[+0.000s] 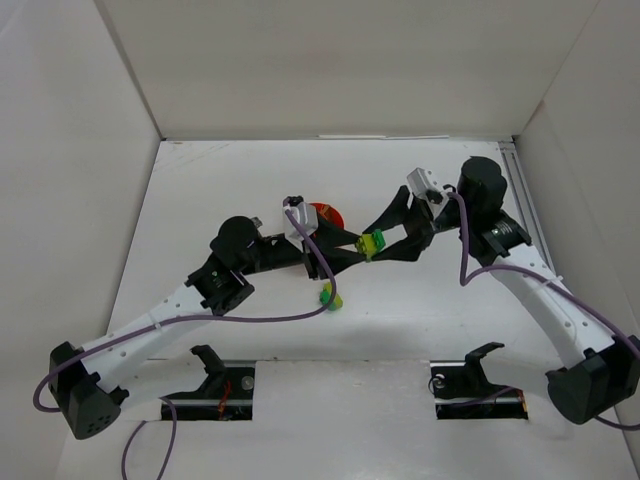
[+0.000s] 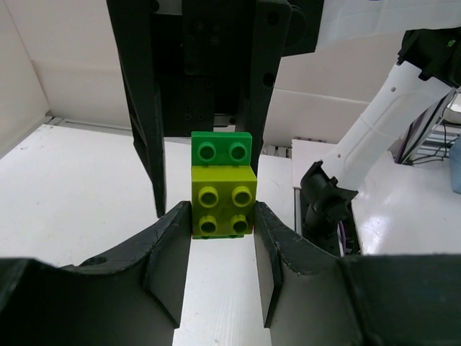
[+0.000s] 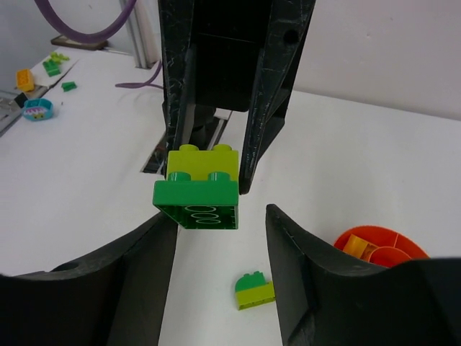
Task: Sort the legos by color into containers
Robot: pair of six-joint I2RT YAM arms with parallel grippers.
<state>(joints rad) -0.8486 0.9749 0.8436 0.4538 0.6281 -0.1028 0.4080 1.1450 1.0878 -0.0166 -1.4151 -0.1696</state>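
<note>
Splitting a stacked pair, I judge: my left gripper (image 2: 222, 218) pinches the lime brick (image 2: 223, 205), and my right gripper (image 3: 221, 220) is spread around the green brick (image 3: 196, 203), needing to clamp and pull.

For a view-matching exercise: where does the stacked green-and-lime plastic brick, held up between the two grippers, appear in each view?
Top external: the stacked green-and-lime plastic brick, just right of centre, where the arms meet.
Left wrist: centre, lime half clamped in the left gripper.
Right wrist: left of centre, green half nearest the camera.
Shared landmark: round orange plastic dish, top and right wrist views only.
</note>
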